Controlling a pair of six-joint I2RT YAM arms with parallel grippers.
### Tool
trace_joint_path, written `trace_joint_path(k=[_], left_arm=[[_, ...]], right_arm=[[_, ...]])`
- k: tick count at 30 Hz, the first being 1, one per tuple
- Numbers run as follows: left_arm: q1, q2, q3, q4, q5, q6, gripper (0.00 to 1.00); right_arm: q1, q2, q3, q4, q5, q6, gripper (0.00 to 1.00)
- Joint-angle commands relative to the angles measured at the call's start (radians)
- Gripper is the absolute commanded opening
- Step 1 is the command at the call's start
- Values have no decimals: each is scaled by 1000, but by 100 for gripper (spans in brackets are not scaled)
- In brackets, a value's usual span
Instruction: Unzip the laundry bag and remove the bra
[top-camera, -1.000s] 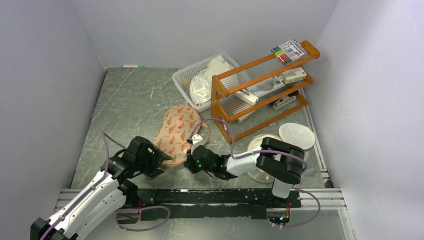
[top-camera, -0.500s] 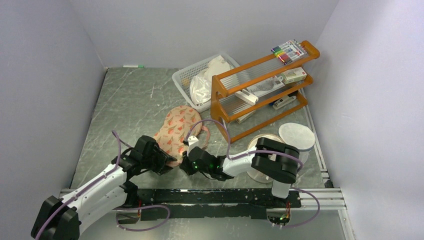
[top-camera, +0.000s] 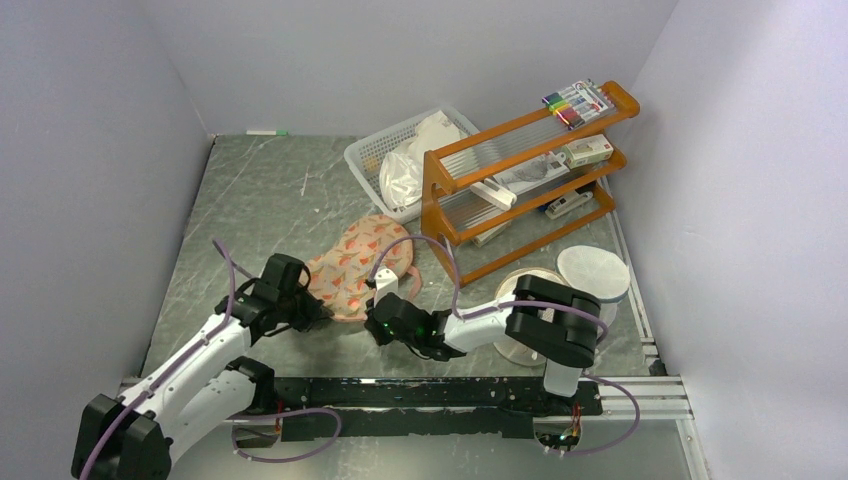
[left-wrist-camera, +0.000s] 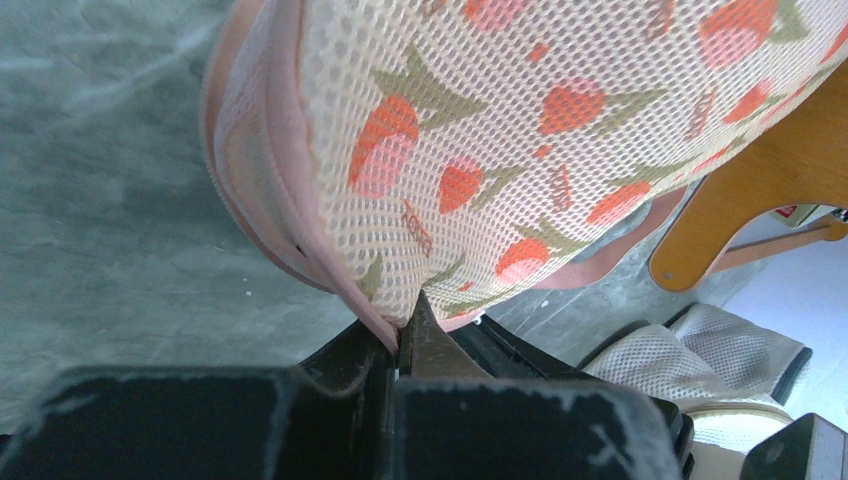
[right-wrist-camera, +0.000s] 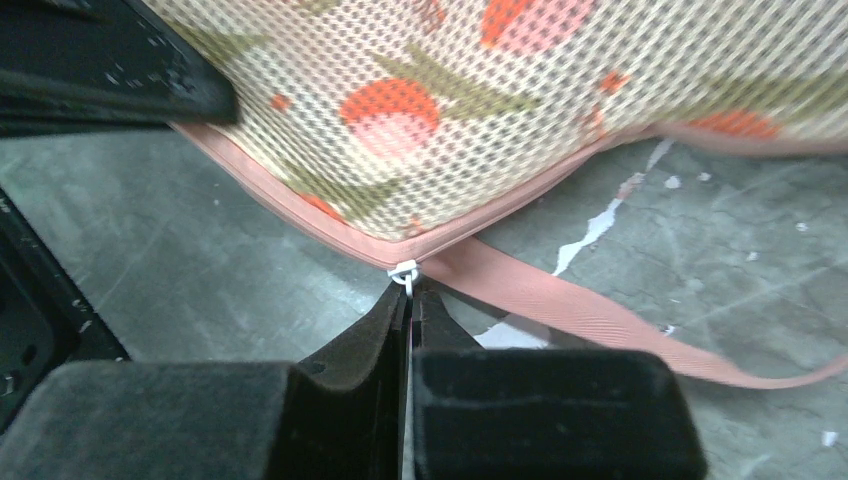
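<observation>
Pinching the near end of the laundry bag (top-camera: 358, 268), both grippers are fully closed. The right gripper (right-wrist-camera: 408, 292) has its tips clamped on the small white zip pull (right-wrist-camera: 404, 270), which sits dead ahead of it on the bag's pink rim, low ctr of the wrist view. The left gripper (left-wrist-camera: 407, 315) is closed on the rim fabric itself, w/ the bag spreading away above it. In the top view the left gripper is just left of the right one, both touching the bag's lower end. The bag's long axis runs from there up & right toward the orange rack (top-camera: 520, 175). Judging by that, the pull prob. has to travel along the rim, away from the left pinch. Counts: 1 bag, 1 zip pull, 1 loose pink strap (right-wrist-camera: 580, 310) on the desk (top-camera: 260, 200), 2 grippers. Bra: 0 visible, prob. inside. Far, upper ctr: 1 white basket (top-camera: 375, 152), 1 rack.
</observation>
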Motion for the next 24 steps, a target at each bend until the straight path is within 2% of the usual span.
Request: trace_joint_path(k=[1,7,14,19,20,23,24], left_arm=[[104,29,65,-63,-123,176,7],[271,110,135,-97,-97,365,7],[367,197,202,-78,-58,467,7],[392,232,233,-74,-54,498,7],[393,235,237,-72,-47,502,11],[392,243,238,-104,6,474,52],[393,238,223,-97,45,464,62]], right_arm=[[-19,-20,-30,-189,101,-73,0],[-91,-58,-89,-186,85,-80,0],[-121,-105,-127,-195,59,-65,0],[-119,-109,-129,-172,-15,-47,0],[-117,-108,-123,-165,-32,-46,0],[-108,-109,-121,-124,-69,-41,0],[-106,-114,-128,-96,-81,-41,0]])
